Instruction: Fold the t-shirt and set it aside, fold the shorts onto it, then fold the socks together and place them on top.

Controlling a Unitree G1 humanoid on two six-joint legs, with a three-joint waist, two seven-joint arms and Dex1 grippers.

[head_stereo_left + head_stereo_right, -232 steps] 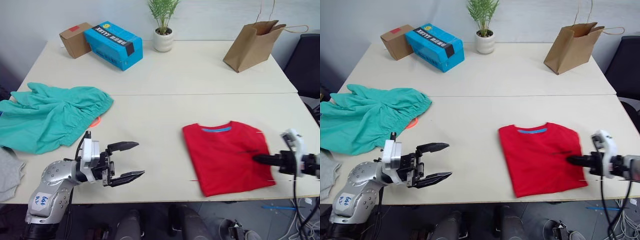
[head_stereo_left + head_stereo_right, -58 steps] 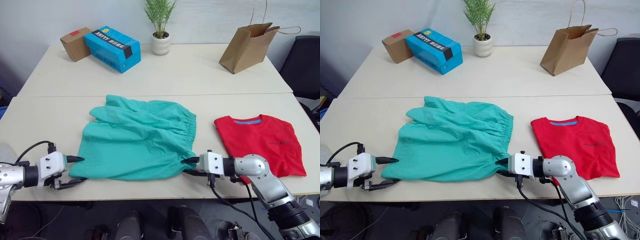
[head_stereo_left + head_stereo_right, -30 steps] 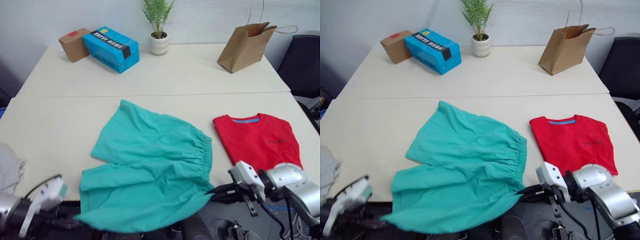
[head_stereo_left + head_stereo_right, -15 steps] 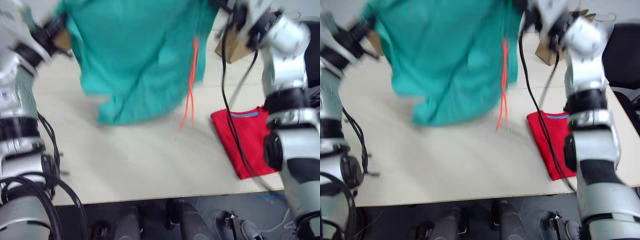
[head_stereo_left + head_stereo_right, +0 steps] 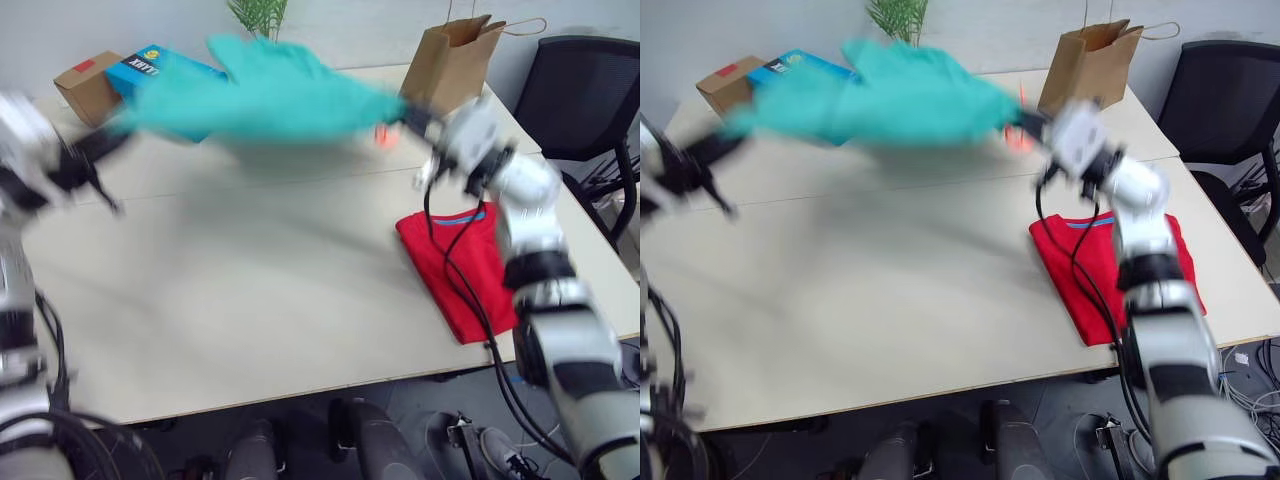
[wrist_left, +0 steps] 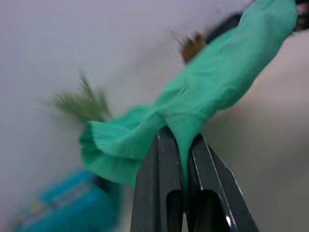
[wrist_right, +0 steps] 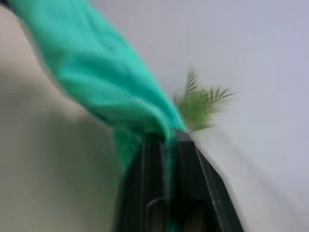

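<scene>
Silver-grey jointed right arm (image 5: 530, 215) — loose black cables; black-fingered left pincer (image 6: 176, 140).

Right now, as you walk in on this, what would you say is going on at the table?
The robot has the teal shorts stretched in the air between its two arms, above the table. The left gripper has its fingers pinched on one end of the fabric, and the right gripper is pinched on the other end. The red t-shirt already lies folded on the table near the robot's right side. The shorts are not yet folded or laid on it.
</scene>
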